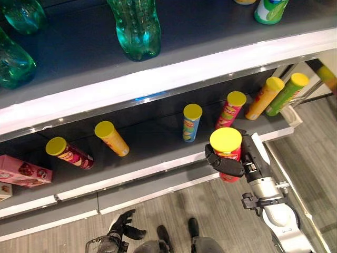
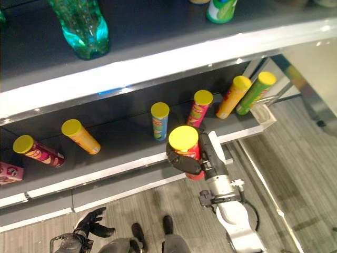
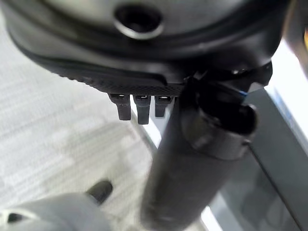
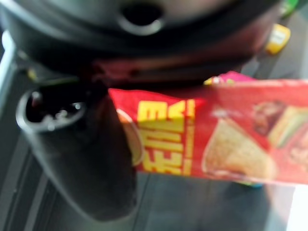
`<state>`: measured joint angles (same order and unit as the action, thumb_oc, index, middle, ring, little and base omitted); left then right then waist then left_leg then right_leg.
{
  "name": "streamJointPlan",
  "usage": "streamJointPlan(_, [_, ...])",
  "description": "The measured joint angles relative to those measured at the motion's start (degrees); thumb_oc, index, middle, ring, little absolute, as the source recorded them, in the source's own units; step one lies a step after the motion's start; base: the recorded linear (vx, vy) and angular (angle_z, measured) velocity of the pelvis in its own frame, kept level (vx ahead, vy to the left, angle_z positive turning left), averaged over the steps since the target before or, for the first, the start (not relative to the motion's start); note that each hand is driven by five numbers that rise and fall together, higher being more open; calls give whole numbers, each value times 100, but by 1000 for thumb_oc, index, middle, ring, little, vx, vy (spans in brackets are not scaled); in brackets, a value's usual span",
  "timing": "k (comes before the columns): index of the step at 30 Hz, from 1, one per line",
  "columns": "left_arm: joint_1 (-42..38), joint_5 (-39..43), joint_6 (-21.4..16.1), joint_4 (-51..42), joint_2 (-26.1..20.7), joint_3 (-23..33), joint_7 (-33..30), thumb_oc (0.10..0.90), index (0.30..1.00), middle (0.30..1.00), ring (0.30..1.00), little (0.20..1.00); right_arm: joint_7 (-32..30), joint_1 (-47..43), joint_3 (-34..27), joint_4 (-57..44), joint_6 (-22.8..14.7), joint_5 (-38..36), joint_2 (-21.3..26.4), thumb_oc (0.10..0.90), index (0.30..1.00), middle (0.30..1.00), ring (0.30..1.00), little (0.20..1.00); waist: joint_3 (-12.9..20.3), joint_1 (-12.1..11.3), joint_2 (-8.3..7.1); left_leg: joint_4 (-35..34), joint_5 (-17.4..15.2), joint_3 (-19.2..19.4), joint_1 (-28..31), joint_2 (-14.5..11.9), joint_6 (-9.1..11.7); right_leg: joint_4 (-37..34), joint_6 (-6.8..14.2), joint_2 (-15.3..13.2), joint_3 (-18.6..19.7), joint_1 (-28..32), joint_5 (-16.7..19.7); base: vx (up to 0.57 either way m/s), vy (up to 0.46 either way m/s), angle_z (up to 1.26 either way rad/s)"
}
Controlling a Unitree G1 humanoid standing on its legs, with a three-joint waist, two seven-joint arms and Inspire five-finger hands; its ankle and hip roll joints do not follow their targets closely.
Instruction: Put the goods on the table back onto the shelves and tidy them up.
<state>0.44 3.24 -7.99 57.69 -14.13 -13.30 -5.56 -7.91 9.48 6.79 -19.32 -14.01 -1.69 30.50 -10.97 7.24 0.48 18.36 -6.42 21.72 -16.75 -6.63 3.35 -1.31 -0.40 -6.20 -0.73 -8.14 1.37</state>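
Note:
My right hand is shut on a red chip can with a yellow lid, held upright just in front of the lower shelf's white front edge. In the right wrist view the red can lies across the palm with the thumb curled beside it. On the lower shelf stand or lean several other cans: maroon, orange, blue, pink, orange and green. My left hand hangs well above the floor, fingers relaxed and empty.
Green plastic bottles and a green-and-white can stand on the upper shelf. A pink box lies at the lower shelf's left end. There is free shelf space between the blue can and the orange can.

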Motion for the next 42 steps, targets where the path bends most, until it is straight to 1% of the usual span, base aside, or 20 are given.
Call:
streamJointPlan(1, [15,-5,3,37,26,-14,10,800,900,900,900,900,-24,-1,23,2,0,38,-18,400,300,300,300,300,-4,2,-4,-192,63,-87,44,-206,96,5,46,-11,50,-3,31,55,101,-30])
streamJointPlan(2, [83,-11,6,21,103,-17,6,800,900,900,900,900,-59,79,53,2,-6,65,-15,400,300,300,300,300,-3,58,15,-541,218,-360,111,-538,338,11,73,-4,100,-38,48,45,134,-33])
streamJointPlan(3, [110,-20,3,2,182,-23,8,800,900,900,900,900,-96,100,49,-1,-31,93,19,400,300,300,300,300,-13,77,90,-911,346,-583,189,-703,464,9,106,1,99,-56,49,56,154,-25])
streamJointPlan(4, [109,-59,3,9,298,-41,15,800,900,900,900,900,-106,154,1,-3,-42,112,95,400,300,300,300,300,-52,133,159,-1326,544,-670,312,-723,441,4,256,-62,109,-54,40,87,254,-14])
streamJointPlan(5, [86,-136,-5,54,413,-118,9,800,900,900,900,900,-113,249,-73,-3,-42,141,168,400,300,300,300,300,-60,176,301,-1594,764,-642,435,-712,366,-52,356,-81,94,-30,55,79,310,-13])
streamJointPlan(6, [35,-201,-5,141,548,-254,21,800,900,900,900,900,-121,341,-165,-2,-41,174,271,400,300,300,300,300,-65,222,504,-1938,1100,-644,610,-612,364,-171,521,-84,98,25,94,63,437,-35])
streamJointPlan(7, [-162,-388,21,214,581,-405,5,800,900,900,900,900,-121,449,-13,24,-5,255,-74,400,300,300,300,300,-121,367,335,-2369,1266,-308,879,57,187,-220,805,-677,55,-73,357,44,375,-38])
streamJointPlan(9, [-150,-456,12,190,532,-377,-3,800,900,900,900,900,-101,607,149,-25,-4,297,-157,400,300,300,300,300,-114,369,376,-2371,1155,-93,981,335,15,-334,838,-939,-49,-70,680,47,189,-50])
streamJointPlan(10, [-134,-463,-11,184,448,-344,-18,800,900,900,900,900,-100,671,226,-23,-2,297,-289,400,300,300,300,300,-115,322,383,-2369,1129,-1,1044,377,-24,-308,850,-970,-75,-122,780,43,75,-53])
streamJointPlan(12, [-120,-458,-28,216,275,-271,-54,800,900,900,900,900,-108,811,381,-35,-8,309,-411,400,300,300,300,300,-94,322,410,-2370,1077,-44,1089,366,-88,-335,845,-900,-61,-121,796,23,43,-23])
streamJointPlan(14, [-115,-474,-28,217,-28,-212,-148,800,900,900,900,900,-119,855,509,-21,-7,389,-411,400,300,300,300,300,-39,272,306,-2371,1073,-26,1070,363,-91,-429,858,-813,-111,-110,795,6,14,-2])
streamJointPlan(17, [-62,-525,-29,162,-213,-220,-149,800,900,900,900,900,-129,774,541,1,-10,412,-408,400,300,300,300,300,-27,250,288,-2374,1111,-5,1087,284,-34,-395,920,-729,-61,-101,751,10,-6,-6])
streamJointPlan(19, [-7,-562,-29,78,-115,-233,-128,800,900,900,900,900,-245,672,520,6,-26,417,-410,400,300,300,300,300,27,265,236,-2401,1160,37,1088,185,44,-395,967,-633,-59,-128,687,19,-31,-20])
streamJointPlan(22, [137,-567,-49,-8,42,-238,-129,800,900,900,900,900,-345,705,579,202,-44,518,-401,400,300,300,300,300,218,287,126,-2403,1210,71,1044,52,128,-397,916,-498,-62,-189,593,8,-48,-11])
streamJointPlan(26, [287,-571,-50,6,247,-243,-132,800,900,900,900,900,-488,606,1101,890,-19,640,-396,400,300,300,300,300,529,260,39,-2403,1311,27,940,-167,274,-400,835,-246,-80,-278,569,-8,-57,-3])
streamJointPlan(30, [343,-522,-53,15,297,-212,-153,800,900,900,900,900,-467,409,1698,1198,9,718,-350,400,300,300,300,300,624,-2,130,-2403,1387,-75,789,-311,337,-402,770,-140,-217,-372,566,-35,-82,11])
streamJointPlan(32, [392,-250,-53,42,394,-8,-209,800,900,900,900,900,-465,-13,2093,1630,27,774,-354,400,300,300,300,300,697,-209,242,-2403,1456,-314,569,-381,342,-402,734,-38,-397,-444,547,-35,-87,41])
streamJointPlan(35, [508,142,-52,59,441,231,-327,800,900,900,900,900,-491,-458,2273,2069,66,857,-432,400,300,300,300,300,700,-502,299,-2399,1561,-452,396,-417,357,-401,673,3,-560,-504,579,-41,-67,28])
streamJointPlan(38, [593,597,-91,207,463,600,-466,800,900,900,900,900,-626,-1022,2373,2512,80,991,-541,400,300,300,300,300,667,-589,349,-2377,1625,-665,104,-407,339,-401,663,-3,-760,-655,573,-41,-44,32])
streamJointPlan(42, [608,854,-200,254,473,706,-536,800,900,900,900,900,-999,-1358,2178,2580,92,1040,-694,400,300,300,300,300,531,-718,479,-2373,1669,-819,-105,-354,299,-400,652,-54,-936,-744,582,-23,-13,23])
